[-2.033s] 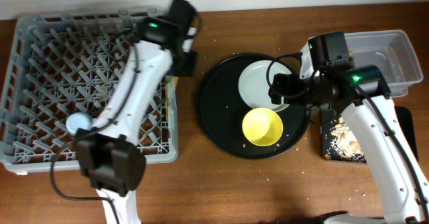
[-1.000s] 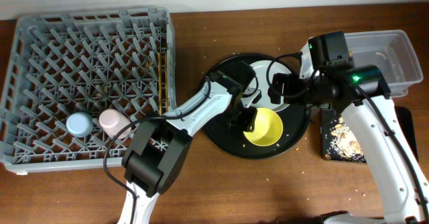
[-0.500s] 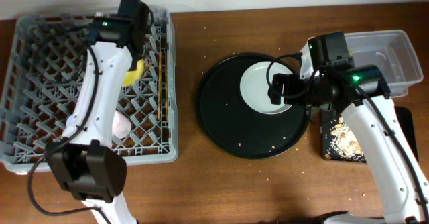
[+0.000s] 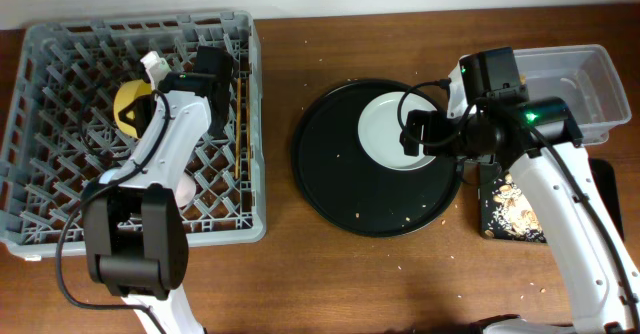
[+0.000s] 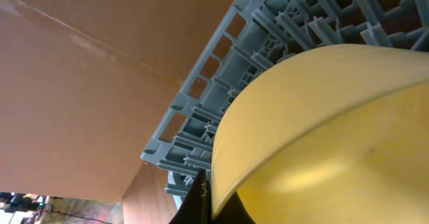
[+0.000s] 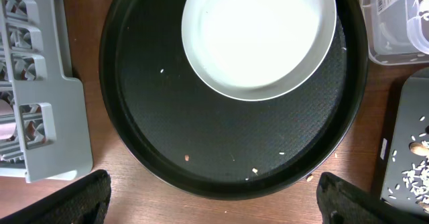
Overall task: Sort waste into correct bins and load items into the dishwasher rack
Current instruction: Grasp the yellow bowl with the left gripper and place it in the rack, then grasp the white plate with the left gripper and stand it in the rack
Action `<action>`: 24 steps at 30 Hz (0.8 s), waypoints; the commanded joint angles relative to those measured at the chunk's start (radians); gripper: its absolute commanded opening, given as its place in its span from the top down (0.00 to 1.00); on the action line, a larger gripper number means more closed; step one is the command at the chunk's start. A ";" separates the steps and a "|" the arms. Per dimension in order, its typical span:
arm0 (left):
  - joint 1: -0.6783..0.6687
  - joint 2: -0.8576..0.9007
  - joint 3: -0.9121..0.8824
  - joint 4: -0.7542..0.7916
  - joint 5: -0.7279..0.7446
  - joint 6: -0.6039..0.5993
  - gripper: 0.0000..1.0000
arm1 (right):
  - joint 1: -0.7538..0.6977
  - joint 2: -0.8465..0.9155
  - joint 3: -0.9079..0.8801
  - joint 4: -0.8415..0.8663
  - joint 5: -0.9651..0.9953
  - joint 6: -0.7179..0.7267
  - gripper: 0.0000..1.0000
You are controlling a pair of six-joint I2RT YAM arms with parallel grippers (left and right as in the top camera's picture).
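Observation:
My left gripper [image 4: 153,89] is shut on the rim of the yellow bowl [image 4: 130,110] and holds it tilted over the upper left part of the grey dishwasher rack [image 4: 60,64]. In the left wrist view the bowl [image 5: 322,130] fills the frame above the rack's pegs [image 5: 281,23], with a finger [image 5: 206,194] on its rim. The pink cup [image 4: 182,187] shows in the rack beside my arm; the blue cup is hidden. The chopsticks [image 4: 243,124] lie along the rack's right side. My right gripper [image 4: 425,134] is open above the grey-white plate [image 4: 385,124]. In the right wrist view its fingers [image 6: 214,204] spread wide below the plate [image 6: 258,36].
The plate sits on the big round black tray [image 4: 350,184], which holds a few crumbs. The clear tub [image 4: 590,79] stands at the far right. The flat black tray [image 4: 515,209] with beige food scraps lies in front of it. Crumbs dot the table.
My left gripper has carried the yellow bowl leftward over the rack and tilted it. Before that it took the bowl off the round tray. The right arm has not moved.

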 commanded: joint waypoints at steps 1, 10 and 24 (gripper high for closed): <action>-0.003 0.003 -0.029 0.010 0.045 -0.013 1.00 | 0.001 0.000 0.002 -0.004 0.008 0.005 0.01; -0.035 0.002 -0.090 -0.030 0.190 -0.012 0.93 | 0.001 0.000 0.002 -0.018 0.008 0.005 0.01; -0.198 -0.038 0.247 0.053 1.542 0.333 0.28 | 0.001 0.000 0.002 -0.018 0.009 0.005 0.01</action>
